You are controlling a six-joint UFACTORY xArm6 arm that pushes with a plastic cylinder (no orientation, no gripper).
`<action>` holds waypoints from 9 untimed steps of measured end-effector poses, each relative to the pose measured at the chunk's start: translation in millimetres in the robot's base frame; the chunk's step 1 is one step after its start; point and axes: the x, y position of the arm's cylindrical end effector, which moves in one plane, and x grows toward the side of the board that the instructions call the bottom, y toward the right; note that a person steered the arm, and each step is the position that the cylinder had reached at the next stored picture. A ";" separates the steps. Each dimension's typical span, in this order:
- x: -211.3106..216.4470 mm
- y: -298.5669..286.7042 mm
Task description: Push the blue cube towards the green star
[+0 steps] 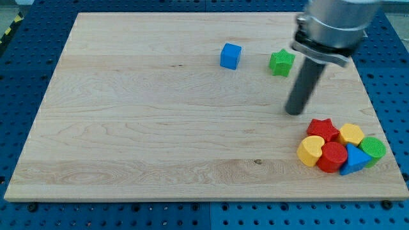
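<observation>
The blue cube [231, 55] sits on the wooden board [160, 128] near the view's top, right of centre. The green star [281, 62] lies a short way to its right, with a gap between them. My tip [294, 112] rests on the board below and slightly right of the green star, well to the right of and below the blue cube. It touches no block.
A cluster of blocks sits at the view's lower right: a red star [323, 128], a yellow heart [311, 151], a red cylinder [332, 156], a yellow block [351, 134], a blue triangle [354, 160] and a green block [373, 149].
</observation>
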 end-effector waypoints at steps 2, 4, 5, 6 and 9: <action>-88.1 -159.8; -149.8 -161.1; -150.5 -102.8; -150.5 -59.3; -154.9 -101.8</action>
